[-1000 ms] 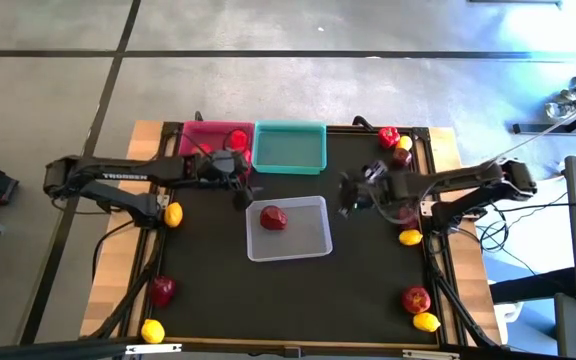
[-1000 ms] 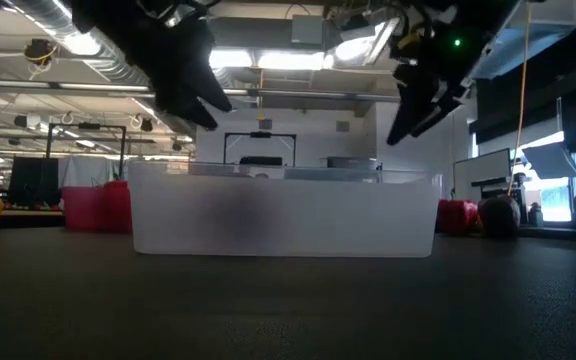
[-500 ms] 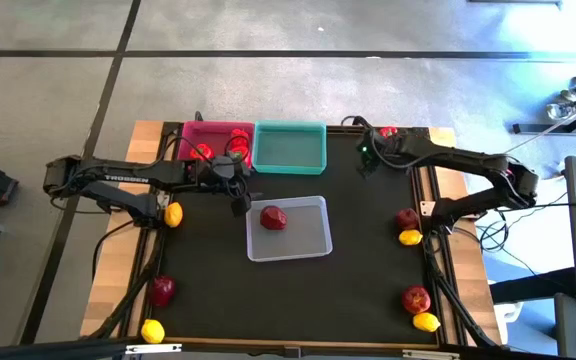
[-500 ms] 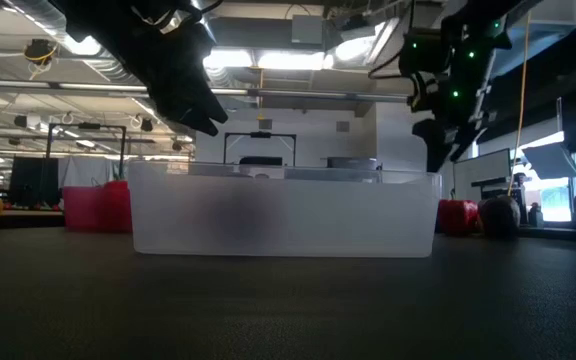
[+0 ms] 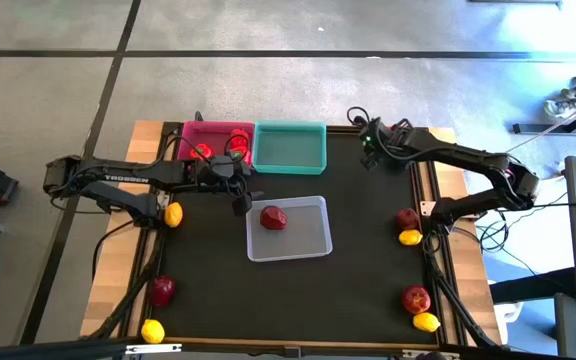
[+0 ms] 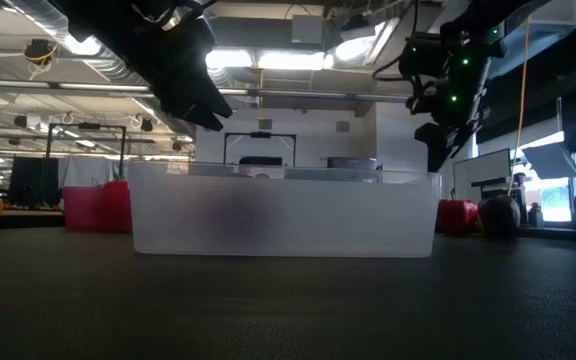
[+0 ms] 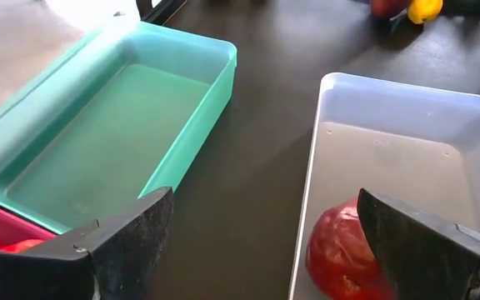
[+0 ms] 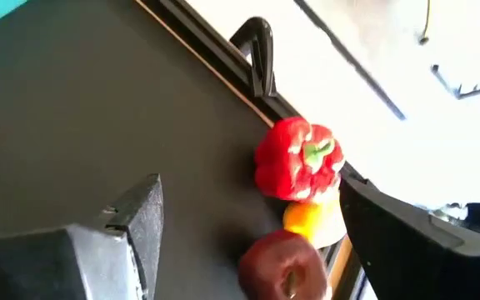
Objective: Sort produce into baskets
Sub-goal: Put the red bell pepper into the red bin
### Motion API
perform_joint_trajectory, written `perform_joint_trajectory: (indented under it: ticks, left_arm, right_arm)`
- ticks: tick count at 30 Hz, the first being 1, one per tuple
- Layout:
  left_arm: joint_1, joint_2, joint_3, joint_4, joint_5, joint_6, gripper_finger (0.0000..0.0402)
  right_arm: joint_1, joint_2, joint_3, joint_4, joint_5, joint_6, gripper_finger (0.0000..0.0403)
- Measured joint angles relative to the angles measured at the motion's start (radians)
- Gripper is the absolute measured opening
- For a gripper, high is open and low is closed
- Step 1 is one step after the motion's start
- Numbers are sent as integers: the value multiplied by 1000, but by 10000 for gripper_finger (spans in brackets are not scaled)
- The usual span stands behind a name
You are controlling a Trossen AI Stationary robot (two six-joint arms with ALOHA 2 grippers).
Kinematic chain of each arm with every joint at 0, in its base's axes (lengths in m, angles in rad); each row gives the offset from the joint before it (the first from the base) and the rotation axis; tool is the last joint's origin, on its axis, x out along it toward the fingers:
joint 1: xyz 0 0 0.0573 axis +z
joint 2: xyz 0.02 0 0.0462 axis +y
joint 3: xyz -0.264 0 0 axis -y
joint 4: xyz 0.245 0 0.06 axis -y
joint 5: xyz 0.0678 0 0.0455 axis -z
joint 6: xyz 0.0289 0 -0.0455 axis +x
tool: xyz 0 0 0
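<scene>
White "TROSSEN" lettering on left arm (image 5: pixel 118 180), no other legible writing

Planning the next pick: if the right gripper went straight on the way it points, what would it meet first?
Most likely the red bell pepper, centred ahead of the open right gripper; a lemon and dark apple sit beside it. Depth is unclear.

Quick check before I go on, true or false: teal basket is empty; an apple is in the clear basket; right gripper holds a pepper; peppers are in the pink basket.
1. The teal basket is empty. True.
2. An apple lies in the clear basket. True.
3. The right gripper holds a pepper. False: it is open, above the pepper.
4. The pink basket is empty. False: red peppers lie inside.
</scene>
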Motion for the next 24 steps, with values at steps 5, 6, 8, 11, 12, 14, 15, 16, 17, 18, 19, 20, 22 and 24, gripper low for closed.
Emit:
perform_joint_trajectory:
  ticks: [5,6,8,11,12,14,15,16,17,18,19,20,22,24]
  left_arm:
    - [0,0,0,0,0,0,377]
    - [-1,0,0,0,0,-2,377]
    - [-2,0,0,0,0,-4,377]
    - [-2,0,0,3,0,-4,377]
    - [-2,0,0,4,0,-5,377]
    - [-2,0,0,4,0,-5,377]
    - [-2,0,0,4,0,-5,377]
    - [-2,0,0,4,0,-5,377]
    - [-2,0,0,4,0,-5,377]
    - [-2,0,0,4,0,-5,377]
    - [-2,0,0,4,0,-5,377]
    - [-2,0,0,4,0,-5,377]
    - [-2,0,0,4,1,-5,377]
    - [-2,0,0,4,1,-10,377]
  right_arm:
    - [-7,4,0,34,-1,-20,292]
    - [-14,5,0,33,-1,-20,292]
    - [-30,5,0,31,-1,-18,292]
    - [-66,5,0,27,-18,-12,292]
    - [-78,5,0,24,-30,-15,292]
    - [-97,5,0,23,-74,-66,292]
    - [-99,5,0,23,-111,-97,292]
    - [-99,5,0,22,-155,-112,292]
    - [-97,5,0,23,-202,-117,292]
    - [-97,5,0,28,-238,-119,292]
    - [-95,5,0,34,-263,-121,292]
    - [-94,5,0,37,-282,-120,292]
    - [-97,5,0,37,-287,-120,292]
    - [-97,5,0,34,-246,-121,292]
